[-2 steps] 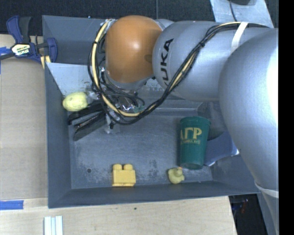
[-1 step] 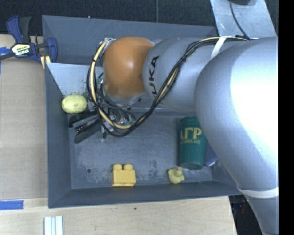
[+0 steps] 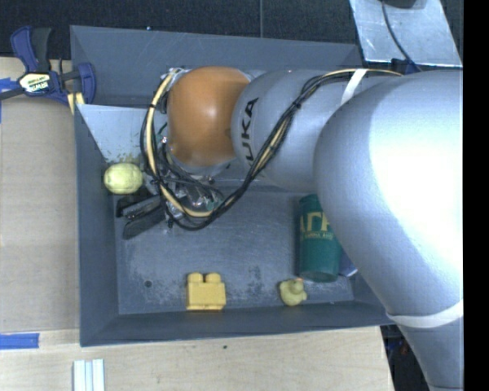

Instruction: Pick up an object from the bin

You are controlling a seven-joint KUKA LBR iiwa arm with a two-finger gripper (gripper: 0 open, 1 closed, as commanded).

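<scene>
Four things: ball [image 3: 122, 177], block [image 3: 205, 292], small yellow lump [image 3: 292, 292] and green can [image 3: 318, 239], all in the bin [image 3: 228, 51].
Ball: yellow-green, far left by the wall; probably light and apt to roll, so you should pinch across its middle.
Tool [image 3: 128, 219]: fingers slightly apart, empty, just beside the ball's lower edge.

Yellow block [image 3: 205, 292] with two studs on top, flat on the floor close to the lower wall of the bin [image 3: 228, 329], a bit left of that wall's middle, clear of everything else. Dark green can [image 3: 316, 247] with pale lettering toward the bin's right side, right flank hidden; upright or lying, can't tell. Small pale-yellow lump [image 3: 292, 292], kind unclear, just beside the can's lower end near the lower-right corner; touching or not, can't tell. Well apart from the block.
</scene>
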